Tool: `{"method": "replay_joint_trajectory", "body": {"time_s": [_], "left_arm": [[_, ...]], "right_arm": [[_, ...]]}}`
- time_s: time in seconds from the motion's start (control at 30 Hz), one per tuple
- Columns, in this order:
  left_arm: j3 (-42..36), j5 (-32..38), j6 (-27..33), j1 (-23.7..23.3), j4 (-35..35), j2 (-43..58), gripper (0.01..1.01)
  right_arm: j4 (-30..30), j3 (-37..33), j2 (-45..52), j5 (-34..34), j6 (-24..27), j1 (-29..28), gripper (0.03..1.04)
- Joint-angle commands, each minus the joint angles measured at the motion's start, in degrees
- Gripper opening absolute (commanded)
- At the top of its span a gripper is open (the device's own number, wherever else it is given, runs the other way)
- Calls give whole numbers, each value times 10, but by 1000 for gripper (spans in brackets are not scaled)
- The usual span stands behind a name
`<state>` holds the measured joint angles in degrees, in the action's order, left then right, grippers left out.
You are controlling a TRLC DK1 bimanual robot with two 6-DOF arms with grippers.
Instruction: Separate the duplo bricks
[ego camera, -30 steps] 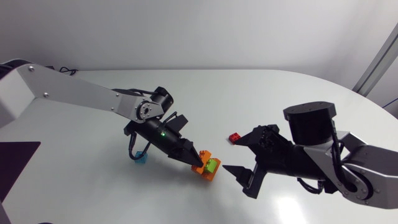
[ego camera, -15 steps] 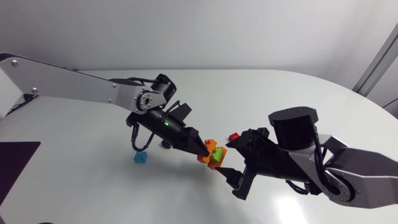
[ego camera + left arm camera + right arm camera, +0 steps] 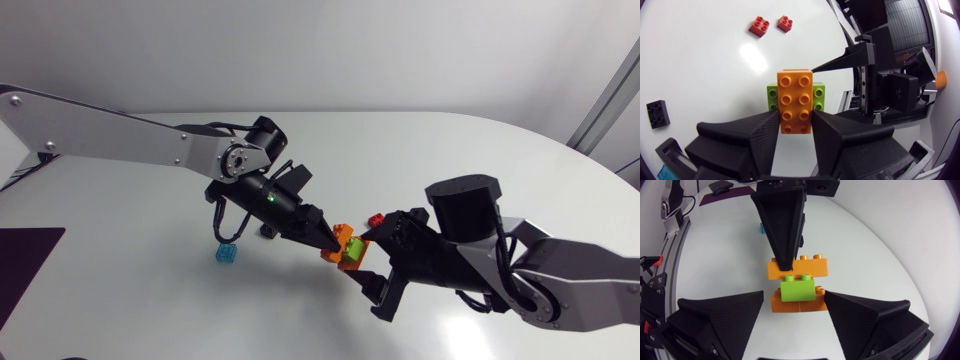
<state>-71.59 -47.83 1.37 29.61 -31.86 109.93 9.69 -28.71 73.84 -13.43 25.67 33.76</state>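
Two jaws of left gripper point(image 3: 795, 115) pinch the duplo stack point(image 3: 795, 92); right gripper point(image 3: 794, 295) gapes open.

Robotics lab: plain white table point(image 3: 480, 150), silver-grey left arm point(image 3: 110, 140) and right arm point(image 3: 590, 285) over it.

Colour key for your views: the upper orange brick point(image 3: 799, 267) and the lower orange brick point(image 3: 797, 306) are plain orange, and the green brick point(image 3: 797, 290) is lime. You also see a red brick point(image 3: 759, 26), its red twin point(image 3: 785, 23), a cyan brick point(image 3: 227, 254) and a black plate point(image 3: 658, 113). The table point(image 3: 700, 75) is plain white. Your left gripper point(image 3: 795, 112) and right gripper point(image 3: 794, 292) are matte black.
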Motion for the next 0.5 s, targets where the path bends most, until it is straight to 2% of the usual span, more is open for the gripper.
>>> {"method": "replay_joint_trajectory", "body": {"time_s": [0.0, 0.3, 0.47], "left_arm": [[-11, -9, -21, 5, 4, -11, 211], [-11, -9, -21, 10, 3, -12, 211], [-8, -11, -21, 12, 2, -15, 211]], "right_arm": [[15, 6, 11, 4, -7, -3, 782], [19, -1, 17, 10, -6, -4, 756], [31, -3, 25, 12, -5, -4, 623]]}}
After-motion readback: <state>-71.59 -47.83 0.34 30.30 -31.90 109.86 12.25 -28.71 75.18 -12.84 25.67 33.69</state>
